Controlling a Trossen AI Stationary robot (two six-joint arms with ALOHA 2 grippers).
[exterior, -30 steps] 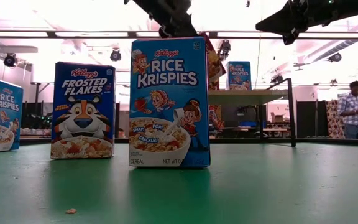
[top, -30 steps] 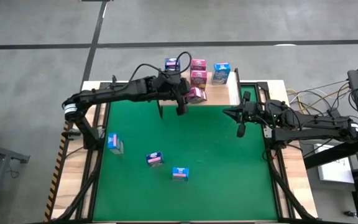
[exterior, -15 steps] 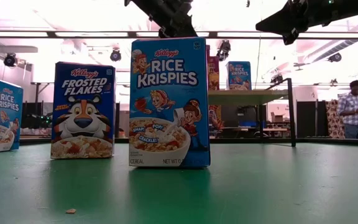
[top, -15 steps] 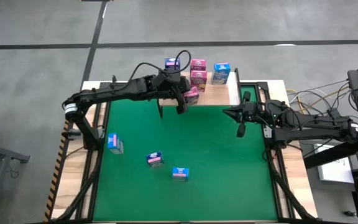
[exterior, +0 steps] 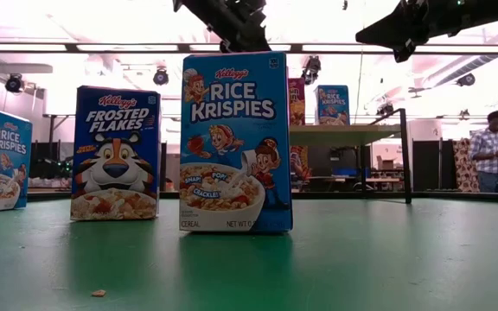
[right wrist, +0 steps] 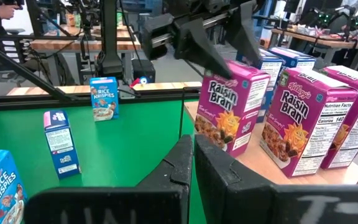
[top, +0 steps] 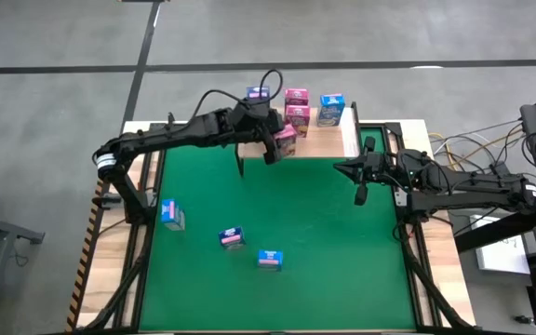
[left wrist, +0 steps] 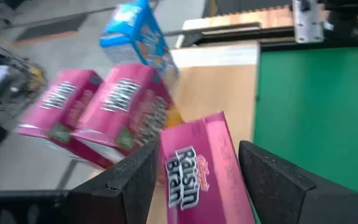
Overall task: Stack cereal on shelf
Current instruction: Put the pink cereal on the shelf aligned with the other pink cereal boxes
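Note:
A pink Raisin Bran cereal box (left wrist: pixel 197 171) stands on its bottom at the near edge of the light-wood shelf (top: pixel 324 138), beside two more pink boxes (right wrist: pixel 306 115) and two blue ones (top: pixel 331 108). My left gripper (top: pixel 275 141) is open, with one finger on each side of that box's upper part (right wrist: pixel 229 71). My right gripper (right wrist: pixel 191 155) is shut and hangs level above the table's right side, touching nothing. Three more cereal boxes (top: pixel 233 237) stand on the green table. My left gripper comes at the pink Raisin Bran box slanting down from the table's near left, one finger (left wrist: pixel 129 180) beside each broad face. I cannot tell whether either finger touches the box. The box stands on the shelf board.
The green table (top: pixel 324 251) has free room at its middle and right. In the low view a Rice Krispies box (exterior: pixel 236 142) and a Frosted Flakes box (exterior: pixel 115 154) stand close in front. A person (exterior: pixel 489 151) stands far back in the room.
The pink Raisin Bran box at my left gripper was tilted a second ago and now stands upright on the shelf, a little further left. My left gripper has stayed about the box.

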